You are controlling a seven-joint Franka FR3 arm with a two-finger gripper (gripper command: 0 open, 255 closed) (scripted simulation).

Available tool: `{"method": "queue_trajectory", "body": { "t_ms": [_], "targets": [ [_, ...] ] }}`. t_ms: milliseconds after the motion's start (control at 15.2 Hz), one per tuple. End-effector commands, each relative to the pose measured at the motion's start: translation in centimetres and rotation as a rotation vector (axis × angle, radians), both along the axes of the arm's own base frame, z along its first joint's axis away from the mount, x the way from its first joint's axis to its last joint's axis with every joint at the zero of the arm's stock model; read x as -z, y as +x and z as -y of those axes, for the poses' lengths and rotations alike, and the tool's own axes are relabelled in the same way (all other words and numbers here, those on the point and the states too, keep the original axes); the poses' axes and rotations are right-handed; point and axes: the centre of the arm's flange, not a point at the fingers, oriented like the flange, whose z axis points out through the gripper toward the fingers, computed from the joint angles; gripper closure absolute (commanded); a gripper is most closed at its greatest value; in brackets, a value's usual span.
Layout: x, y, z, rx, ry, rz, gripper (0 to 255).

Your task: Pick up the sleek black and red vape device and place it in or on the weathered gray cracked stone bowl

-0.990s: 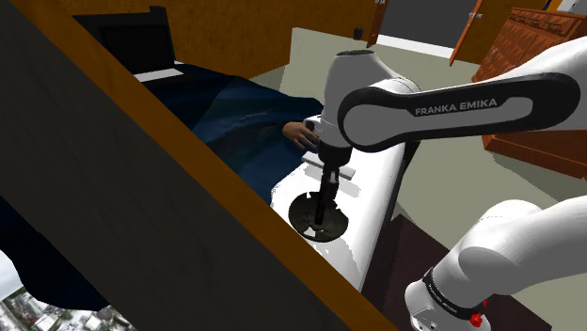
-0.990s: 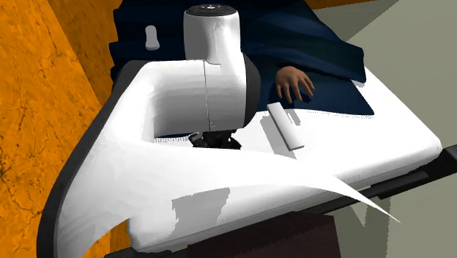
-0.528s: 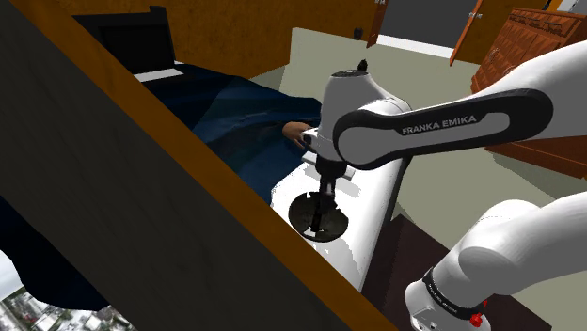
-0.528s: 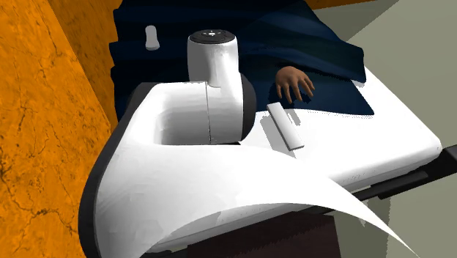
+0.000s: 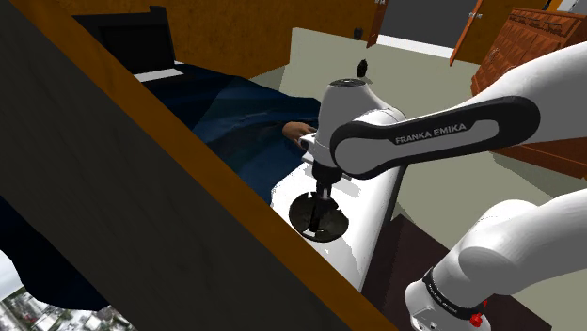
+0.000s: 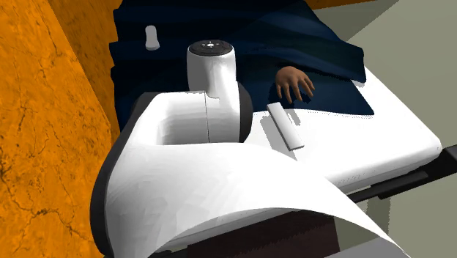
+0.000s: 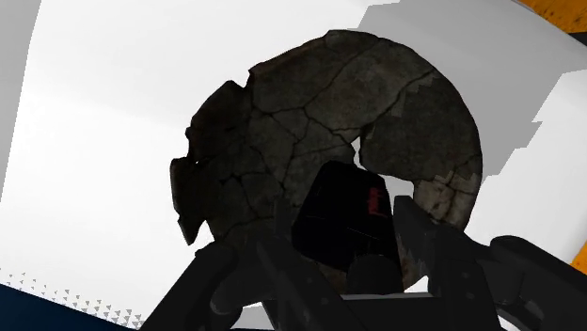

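The black vape device (image 7: 341, 218) with a small red mark sits clasped between my two black fingers (image 7: 419, 230). My gripper (image 7: 350, 246) is shut on it, directly above the dark grey cracked stone bowl (image 7: 282, 141). In the shoulder view the gripper (image 5: 322, 195) hangs straight down just over the bowl (image 5: 331, 226), which rests on the white surface (image 5: 372, 212). Whether the device touches the bowl's floor I cannot tell. In the second exterior view the white arm (image 6: 212, 110) hides the bowl.
A flat white bar (image 6: 285, 126) lies on the white surface beside the arm. A brown hand (image 6: 295, 83) and a dark blue cloth (image 6: 307, 44) lie beyond it. An orange-brown panel (image 5: 141, 160) stands close at the shoulder view's left. Wooden furniture (image 5: 531, 42) stands at the far right.
The arm has sunk lower and the gripper has come down toward the bowl with the vape device still between its fingers.
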Motion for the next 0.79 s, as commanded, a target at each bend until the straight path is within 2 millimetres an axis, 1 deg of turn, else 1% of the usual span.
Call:
{"method": "queue_trajectory", "body": {
  "t_ms": [0,132,198,396,528,726],
  "targets": [
    [1.1,-0.2,0.6,0.004,-0.012,-0.027,255],
    [1.1,-0.2,0.6,0.004,-0.012,-0.027,255],
    [0.9,-0.2,0.6,0.004,-0.012,-0.027,0],
    [1.1,-0.5,0.6,0.003,-0.012,-0.027,0],
    [1.1,-0.2,0.6,0.004,-0.012,-0.027,0],
    [-2.9,0.1,0.6,0.004,-0.012,-0.027,0]
  ]
}}
